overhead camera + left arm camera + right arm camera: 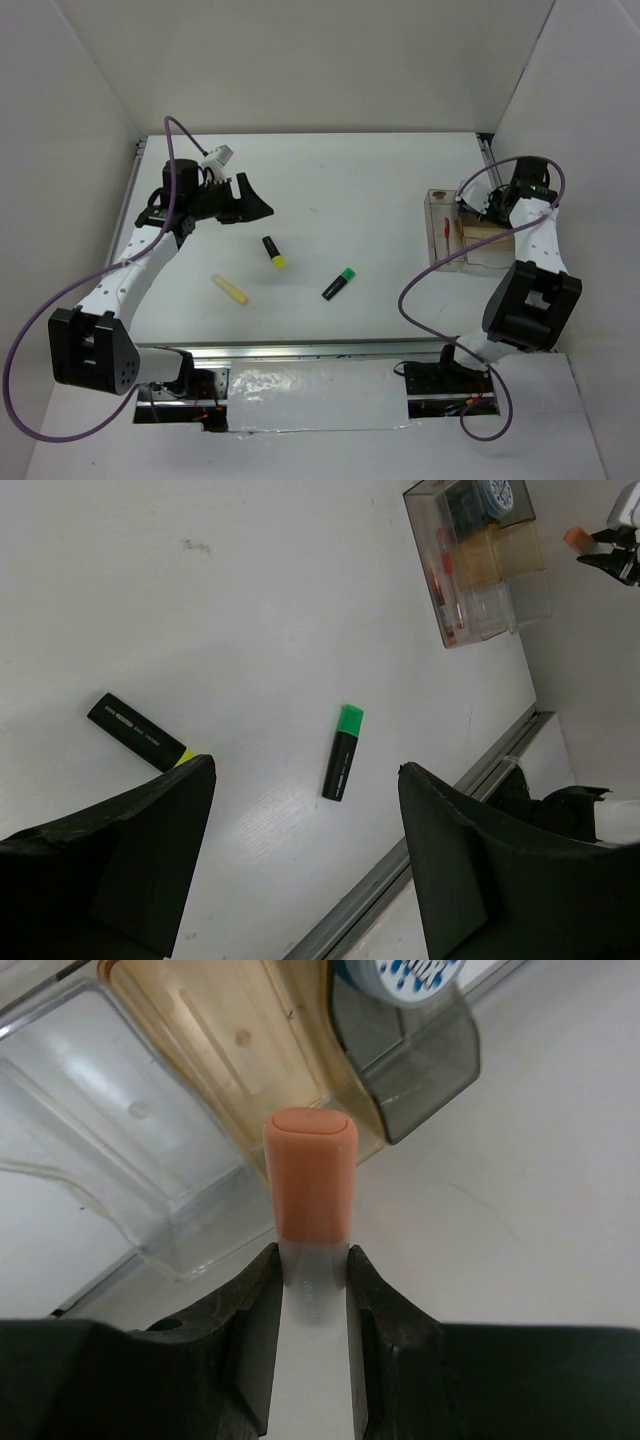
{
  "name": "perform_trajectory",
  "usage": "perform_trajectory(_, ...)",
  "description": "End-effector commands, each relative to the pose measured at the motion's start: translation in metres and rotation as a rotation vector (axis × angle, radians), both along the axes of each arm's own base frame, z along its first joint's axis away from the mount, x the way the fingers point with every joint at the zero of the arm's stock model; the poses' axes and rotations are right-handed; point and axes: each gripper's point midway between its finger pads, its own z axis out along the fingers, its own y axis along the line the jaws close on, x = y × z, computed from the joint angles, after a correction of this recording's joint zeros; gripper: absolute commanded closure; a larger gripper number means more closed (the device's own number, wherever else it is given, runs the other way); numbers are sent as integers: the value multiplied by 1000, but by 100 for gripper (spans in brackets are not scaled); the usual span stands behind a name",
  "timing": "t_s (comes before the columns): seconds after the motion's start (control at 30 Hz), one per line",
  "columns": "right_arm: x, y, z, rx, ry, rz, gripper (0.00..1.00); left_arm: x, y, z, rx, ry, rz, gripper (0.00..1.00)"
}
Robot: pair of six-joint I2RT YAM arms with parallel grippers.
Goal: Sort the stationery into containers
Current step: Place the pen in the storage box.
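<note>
Currently right jaws are clamped on the white barrel of the orange-capped marker, cap end sticking out toward the tan section of the organiser; can't tell if the cap is over the box or just short of it. The blue-topped tub sits in the smoky compartment beside the tan section, and the red pen lies in a narrow clear slot. Left jaws are spread wide, nothing in them, hanging above the bench. Loose on the bench: yellow-capped highlighter, green-capped highlighter near it, pale yellow stick further left, all well apart from the organiser.
</note>
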Motion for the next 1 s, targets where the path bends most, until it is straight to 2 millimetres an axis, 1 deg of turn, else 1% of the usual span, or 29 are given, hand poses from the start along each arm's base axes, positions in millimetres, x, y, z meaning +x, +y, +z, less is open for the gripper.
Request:
perform_trajectory(0.0,27,-1,21,-125,-40,126,100,1,-5,11,-31,-37,-22,14)
perform_trajectory(0.07,29,-2,17,-149,-12,121,100,1,-5,10,-31,-37,-20,14)
perform_trajectory(0.1,30,0,19,-172,2,123,100,1,-5,9,-31,-34,-20,14)
perform_trajectory(0.13,31,0,13,-178,29,124,100,1,-5,9,-33,-31,-22,14)
perform_trajectory(0.17,34,0,13,-187,38,123,100,1,-5,8,-33,-31,-22,14)
perform_trajectory(0.23,32,1,12,-222,97,112,100,1,-6,7,-34,-27,-24,14)
perform_trajectory(0.27,37,0,11,-229,127,112,99,1,-5,8,-32,-29,-22,14)
perform_trajectory(0.3,32,2,8,-224,170,107,99,1,-5,8,-31,-30,-23,14)
perform_trajectory(0.33,33,1,2,-239,213,102,99,1,-6,8,-32,-29,-27,14)
perform_trajectory(0.4,34,1,7,-264,263,96,99,2,-6,7,-30,-29,-27,14)
perform_trajectory(0.43,34,0,1,-277,297,96,99,2,-6,7,-32,-26,-27,14)
perform_trajectory(0.57,27,1,-4,-360,387,101,99,3,-7,6,-36,-21,-30,14)
perform_trajectory(0.77,24,1,-9,-421,452,98,96,2,-6,5,-33,-20,-34,14)
perform_trajectory(0.97,19,4,-22,-473,503,106,93,3,-7,4,-38,-15,-37,14)
